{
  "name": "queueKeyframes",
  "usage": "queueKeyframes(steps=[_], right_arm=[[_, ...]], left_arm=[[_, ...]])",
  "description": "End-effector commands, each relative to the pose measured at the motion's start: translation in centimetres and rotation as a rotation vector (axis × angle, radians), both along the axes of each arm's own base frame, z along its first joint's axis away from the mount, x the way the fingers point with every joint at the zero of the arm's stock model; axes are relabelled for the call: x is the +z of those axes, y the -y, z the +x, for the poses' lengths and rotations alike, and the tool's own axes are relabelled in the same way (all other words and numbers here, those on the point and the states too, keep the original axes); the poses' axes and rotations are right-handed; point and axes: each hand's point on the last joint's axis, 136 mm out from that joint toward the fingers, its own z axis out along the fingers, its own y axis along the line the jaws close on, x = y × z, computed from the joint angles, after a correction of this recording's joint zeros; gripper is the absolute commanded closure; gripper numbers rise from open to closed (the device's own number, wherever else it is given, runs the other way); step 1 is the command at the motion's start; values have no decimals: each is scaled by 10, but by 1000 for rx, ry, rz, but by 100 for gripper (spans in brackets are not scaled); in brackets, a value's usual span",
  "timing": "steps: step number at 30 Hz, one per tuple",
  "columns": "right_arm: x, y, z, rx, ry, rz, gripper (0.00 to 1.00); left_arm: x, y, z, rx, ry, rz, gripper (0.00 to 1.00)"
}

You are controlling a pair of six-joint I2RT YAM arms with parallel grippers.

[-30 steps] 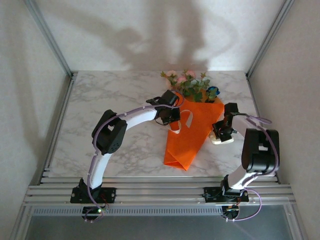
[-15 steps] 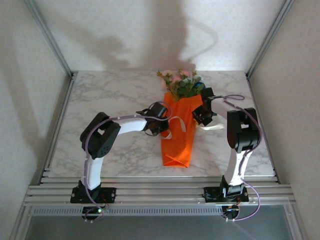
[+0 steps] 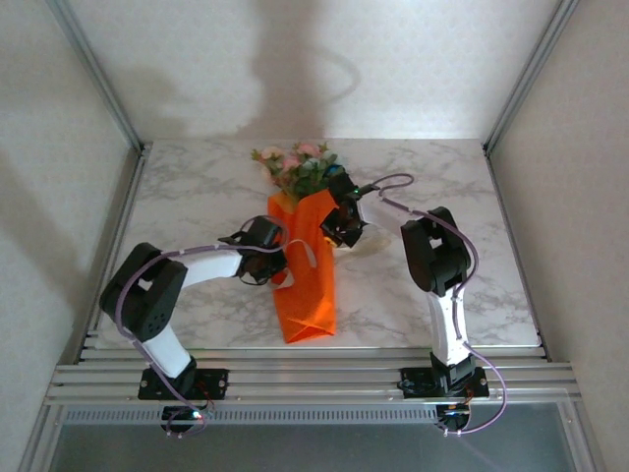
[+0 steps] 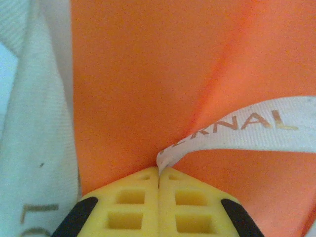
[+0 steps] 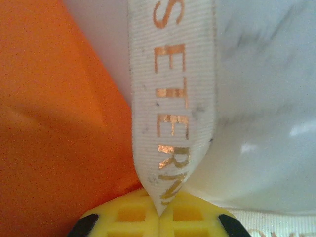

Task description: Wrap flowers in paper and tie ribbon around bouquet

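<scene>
The bouquet lies on the marble table: pink, white and blue flowers [image 3: 295, 167] stick out of the far end of a bright orange paper [image 3: 305, 285] cone. A cream ribbon [image 3: 313, 258] with gold lettering crosses the cone. My left gripper [image 3: 273, 264] is pressed against the cone's left side, shut on one stretch of the ribbon [image 4: 237, 129], its yellow tips [image 4: 159, 173] hard against the paper [image 4: 138, 74]. My right gripper [image 3: 341, 226] is at the cone's upper right, shut on another stretch of the ribbon [image 5: 173, 98] that rises from its tips [image 5: 160, 211] beside the paper [image 5: 54, 123].
The bouquet rests on a marble tabletop [image 3: 197, 197] with metal frame posts [image 3: 108, 98] at the back corners and a slatted rail [image 3: 314, 379] along the near edge. More ribbon [image 4: 44, 123] runs down the left of the left wrist view.
Both grippers, still shut on the ribbon, have moved left across the table, and the bouquet has shifted left with them. The cone's tip now points towards the near edge.
</scene>
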Motion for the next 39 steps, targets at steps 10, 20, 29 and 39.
queueKeyframes(steps=[10,20,29,39], right_arm=[[70,152,16,-309,122,-134,100],[162,226,39,-417,325,-132,100],[259,281,59,-543,556,-96,100],[314,299,66,-590,698,-15,100]], left_arm=[[133,-68,67,168,237,34,100],[246,-175,95,385,464,-30,100],[307,-208,101,462,607,-106,100],[317,-208,97,499,634,-143,100]])
